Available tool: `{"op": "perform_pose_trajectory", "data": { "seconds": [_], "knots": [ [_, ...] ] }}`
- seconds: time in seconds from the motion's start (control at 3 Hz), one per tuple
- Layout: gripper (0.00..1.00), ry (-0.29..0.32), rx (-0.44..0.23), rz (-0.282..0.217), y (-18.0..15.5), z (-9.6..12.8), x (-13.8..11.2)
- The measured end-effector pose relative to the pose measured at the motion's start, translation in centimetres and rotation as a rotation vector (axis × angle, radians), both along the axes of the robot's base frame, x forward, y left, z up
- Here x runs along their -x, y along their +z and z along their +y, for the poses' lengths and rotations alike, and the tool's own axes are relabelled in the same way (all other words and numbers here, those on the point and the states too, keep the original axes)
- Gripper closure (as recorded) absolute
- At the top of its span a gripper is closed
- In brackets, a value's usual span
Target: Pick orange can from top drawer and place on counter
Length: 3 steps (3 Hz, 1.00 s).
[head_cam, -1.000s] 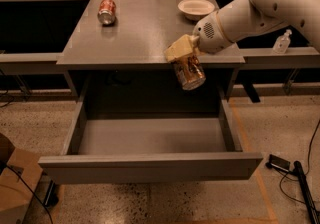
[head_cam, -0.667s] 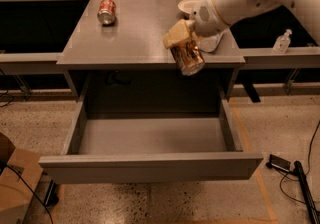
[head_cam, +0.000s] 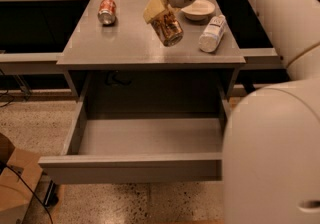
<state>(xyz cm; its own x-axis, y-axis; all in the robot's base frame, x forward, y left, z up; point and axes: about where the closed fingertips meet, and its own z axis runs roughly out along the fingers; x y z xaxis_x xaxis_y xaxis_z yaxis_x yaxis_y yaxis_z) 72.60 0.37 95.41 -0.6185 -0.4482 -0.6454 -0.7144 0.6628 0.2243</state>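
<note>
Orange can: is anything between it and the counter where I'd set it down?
Nothing visible. The gripper holds the orange can tilted over a bare stretch of counter near the middle. The red can lies off to the left, the bowl sits behind, and the bottle lies to the right.

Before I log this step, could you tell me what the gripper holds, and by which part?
The gripper holds the orange can by its upper end, tilted, over the counter.
</note>
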Motion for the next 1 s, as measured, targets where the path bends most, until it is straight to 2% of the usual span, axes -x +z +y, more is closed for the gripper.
{"op": "perform_pose_trajectory", "data": {
  "seconds": [0.33,0.67,1.0],
  "knots": [
    [0.84,0.032,-0.008,-0.083,-0.1,3.3,-3.7],
    [0.61,0.033,0.018,-0.154,-1.5,6.0,-7.0],
    [0.37,-0.006,0.068,-0.171,-3.7,6.5,-9.5]
  ]
}}
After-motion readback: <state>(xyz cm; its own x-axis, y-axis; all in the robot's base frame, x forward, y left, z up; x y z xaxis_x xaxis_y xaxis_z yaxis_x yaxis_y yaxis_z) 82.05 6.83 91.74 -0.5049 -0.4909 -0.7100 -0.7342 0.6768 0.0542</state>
